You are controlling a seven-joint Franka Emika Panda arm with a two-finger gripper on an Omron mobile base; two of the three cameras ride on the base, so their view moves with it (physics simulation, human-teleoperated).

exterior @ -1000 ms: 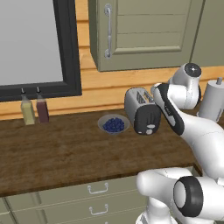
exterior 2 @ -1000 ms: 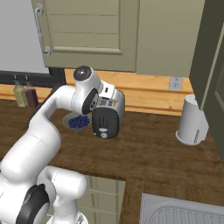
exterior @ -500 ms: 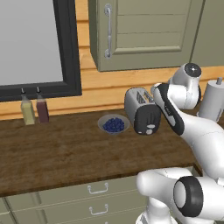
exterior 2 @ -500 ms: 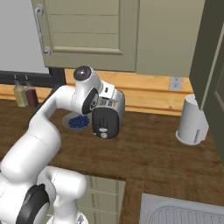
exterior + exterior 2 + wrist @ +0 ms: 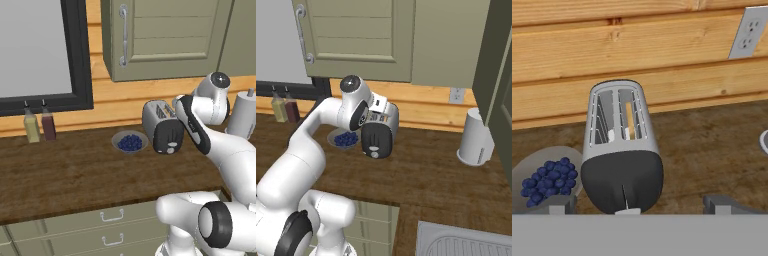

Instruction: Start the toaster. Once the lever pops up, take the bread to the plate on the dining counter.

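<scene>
The white arm is raised from the base and bent forward at the elbow, the forearm being angled downward. The pincer (image 5: 634,209) is held wide open, its two fingertips seen at 7 and 5 o'clock in the hand view, nothing being gripped.

No readable text, label, brand, number or sign appeared anywhere. The toaster (image 5: 622,150) showed plain silver sides and a bare black end face, the two bottles (image 5: 40,126) at the counter's (image 5: 75,175) back edge carried no legible labels, and the wall outlet (image 5: 746,34) bore only its slots, with no lettering
</scene>
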